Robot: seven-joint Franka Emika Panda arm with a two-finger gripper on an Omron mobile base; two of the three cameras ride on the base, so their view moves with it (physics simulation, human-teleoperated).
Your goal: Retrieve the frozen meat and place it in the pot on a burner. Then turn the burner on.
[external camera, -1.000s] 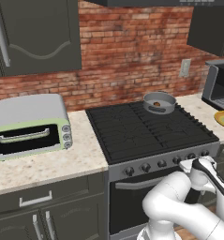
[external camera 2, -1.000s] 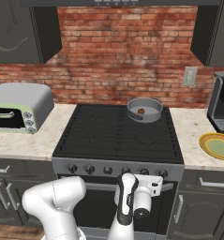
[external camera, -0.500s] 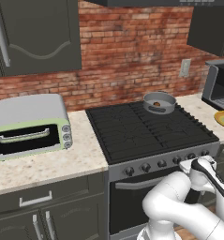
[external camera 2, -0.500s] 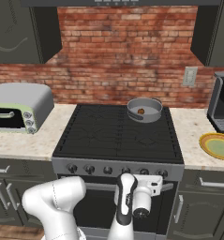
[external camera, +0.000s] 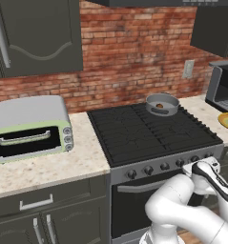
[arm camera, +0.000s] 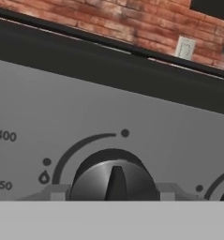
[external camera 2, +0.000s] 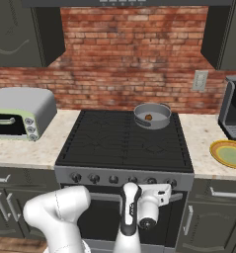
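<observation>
Grey knob [arm camera: 114, 180] sits between the fingers [arm camera: 57, 192], gripped; toaster oven [external camera: 32, 126] stands well left.

Quick count: one pot [external camera 2: 152, 115] with one lump of meat [external camera 2: 148, 117] inside, one toaster oven [external camera: 30, 127], one yellow-green plate [external camera 2: 230, 153], one coffee machine [external camera: 223, 86], two wall outlets [external camera 2: 200, 80], and six stove knobs across the front.

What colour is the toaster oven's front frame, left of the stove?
Pale green around a dark door; the toaster oven shows best in the left base view.
</observation>
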